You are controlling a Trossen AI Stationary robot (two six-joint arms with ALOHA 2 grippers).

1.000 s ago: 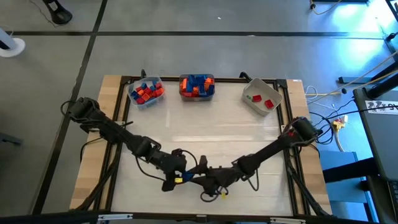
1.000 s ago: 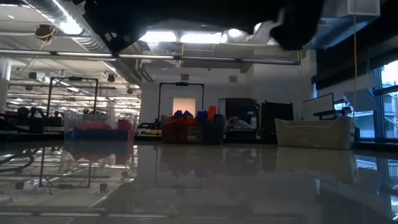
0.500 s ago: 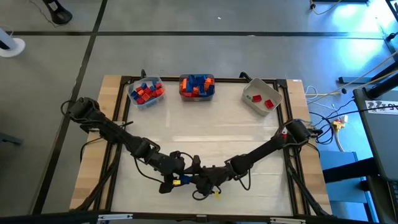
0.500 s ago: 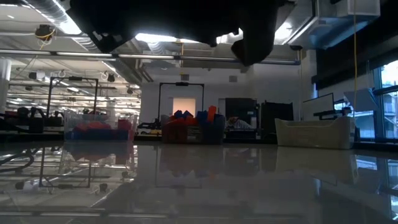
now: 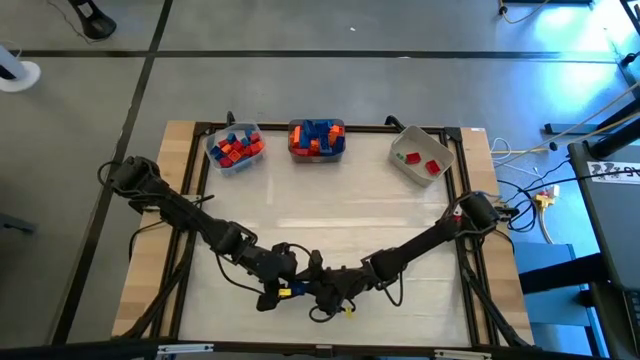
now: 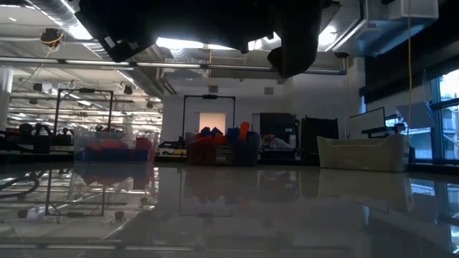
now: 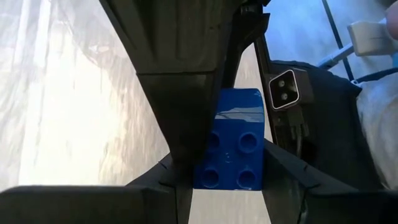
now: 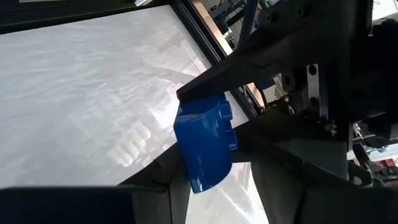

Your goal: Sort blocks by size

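A: We begin at the left claw [image 5: 293, 288], well above the near middle of the worktop [image 5: 330, 215]. In its wrist view we see a blue brick [image 7: 233, 140] clamped between its two dark fingers [image 7: 180, 93], studs facing the camera.

B: We agree it is gripped there. The right claw [image 5: 312, 290] meets the left one at that same brick. In the right wrist view we see the blue brick [image 8: 205, 143] sitting between the right claw's fingers too, with the left claw's finger laid against it.

A: Has the right claw closed on it? We cannot tell; its fingers flank the brick, but contact does not show.

B: Moving out from the brick, we find three bins along the far edge of the worktop. A clear bin [image 5: 235, 149] on the far left holds red, orange and blue blocks [image 5: 238, 146].

A: Directly beyond the brick, the middle bin [image 5: 317, 140] is heaped with mostly blue ones [image 5: 318, 132].

B: And far right, the grey bin [image 5: 421, 157] holds two red blocks [image 5: 432, 166] and a green one [image 5: 399, 156].
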